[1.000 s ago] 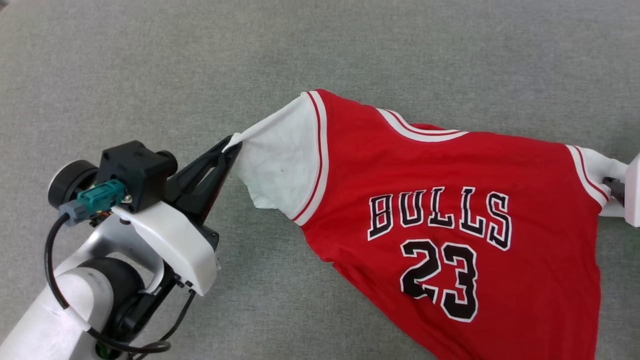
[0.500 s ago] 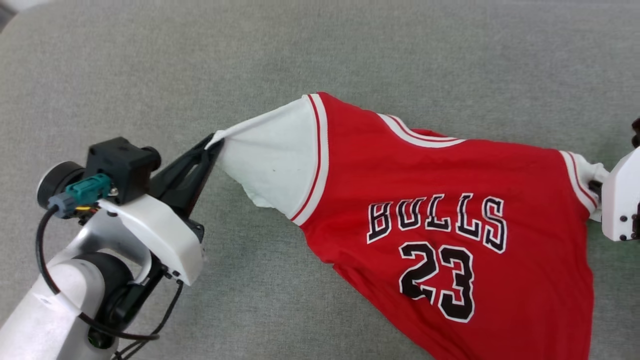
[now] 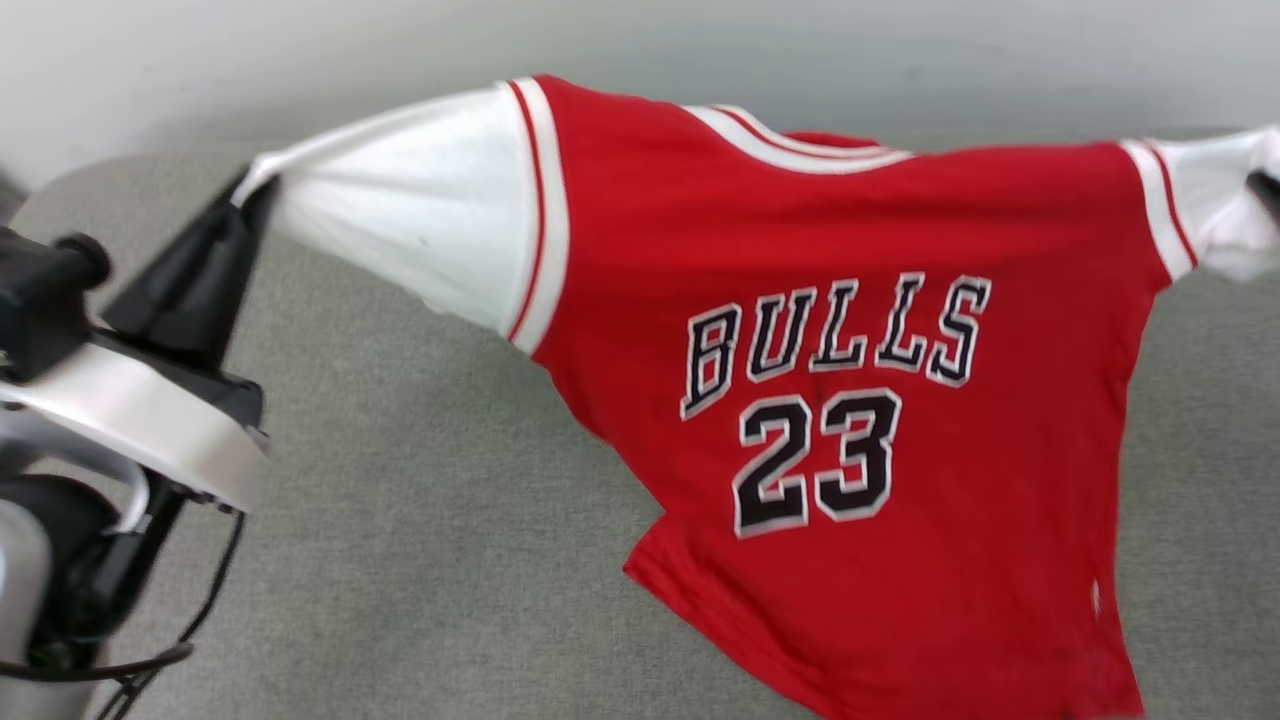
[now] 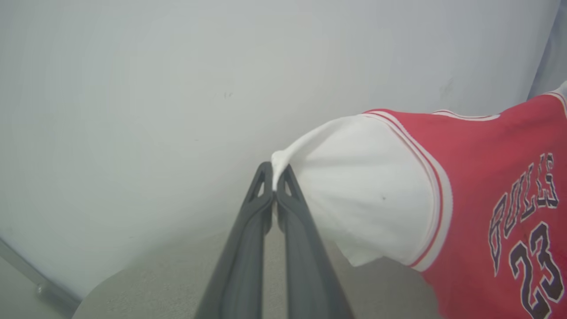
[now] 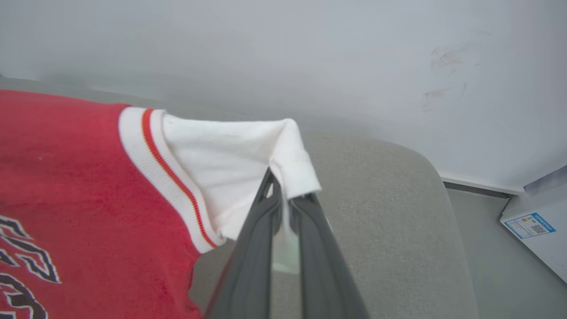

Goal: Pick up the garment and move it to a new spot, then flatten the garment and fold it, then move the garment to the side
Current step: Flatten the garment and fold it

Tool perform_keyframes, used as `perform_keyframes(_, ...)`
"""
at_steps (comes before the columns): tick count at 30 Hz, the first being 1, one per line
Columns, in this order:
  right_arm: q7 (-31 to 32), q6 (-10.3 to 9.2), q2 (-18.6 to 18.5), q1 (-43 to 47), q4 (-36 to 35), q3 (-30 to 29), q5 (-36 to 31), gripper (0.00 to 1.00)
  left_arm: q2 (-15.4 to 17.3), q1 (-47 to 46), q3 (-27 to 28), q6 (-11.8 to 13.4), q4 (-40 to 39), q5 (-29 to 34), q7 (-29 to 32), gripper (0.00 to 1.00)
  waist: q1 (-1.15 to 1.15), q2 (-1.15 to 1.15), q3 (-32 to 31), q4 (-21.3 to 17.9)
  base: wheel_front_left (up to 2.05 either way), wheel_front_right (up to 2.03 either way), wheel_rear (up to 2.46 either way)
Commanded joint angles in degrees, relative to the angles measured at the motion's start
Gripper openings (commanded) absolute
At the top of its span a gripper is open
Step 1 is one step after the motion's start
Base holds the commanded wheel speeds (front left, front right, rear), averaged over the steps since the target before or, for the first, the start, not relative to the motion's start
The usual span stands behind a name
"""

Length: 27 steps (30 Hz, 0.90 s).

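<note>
The garment (image 3: 830, 330), a red jersey T-shirt with white sleeves and black "BULLS 23" lettering, hangs stretched between my two grippers above the grey surface, its lower hem trailing low at the right. My left gripper (image 3: 252, 190) is shut on the tip of one white sleeve (image 4: 354, 186), pinched between its fingertips (image 4: 266, 177). My right gripper (image 5: 283, 195) is shut on the cuff of the other white sleeve (image 5: 230, 168), at the head view's right edge (image 3: 1262, 185).
A grey padded surface (image 3: 420, 540) lies under the garment, with a rounded corner (image 5: 425, 164) and a pale wall (image 3: 300, 50) behind it. A white box with a blue label (image 5: 531, 226) sits on the floor past the surface's edge.
Both grippers have lifted the garment off the surface and pulled it taut between them. The right gripper has closed on its sleeve. The head camera has tilted up, bringing the wall into view.
</note>
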Motion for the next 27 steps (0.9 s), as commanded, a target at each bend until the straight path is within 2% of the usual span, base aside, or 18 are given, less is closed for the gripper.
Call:
perform_keyframes(1,-0.63,-0.06,-0.66,-1.18,-1.76,-0.39,0.67,0.00,1.02,-0.98,1.53,0.56,-0.94,-0.09,-0.47,0.00,0.00,0.00,-2.21,-1.60,0.00,0.00,0.00)
perform_keyframes(10,-2.99,-0.06,1.37,-4.23,-11.51,-1.99,1.47,0.00,4.70,-3.86,9.61,2.24,-5.59,-1.36,-1.64,0.00,0.00,0.00,-5.45,-3.77,0.00,0.00,0.00)
perform_keyframes(17,-3.82,-0.06,3.35,-5.79,-15.95,-4.06,1.90,0.00,6.50,-6.31,14.71,3.23,-7.52,-2.18,-2.73,0.00,0.00,0.00,-6.15,-5.11,0.00,0.00,0.00)
perform_keyframes(22,-4.25,-0.06,4.04,-7.18,-17.82,-5.13,1.78,0.00,7.32,-8.23,16.55,3.33,-7.82,-2.89,-2.98,0.00,0.00,0.00,-4.34,-5.76,0.00,0.00,0.00)
perform_keyframes(27,-4.41,-0.06,4.44,-10.06,-18.11,-5.28,0.81,0.00,8.43,-11.55,15.89,1.85,-5.57,-4.23,-2.00,0.00,0.00,0.00,0.10,-5.92,0.00,0.00,0.00)
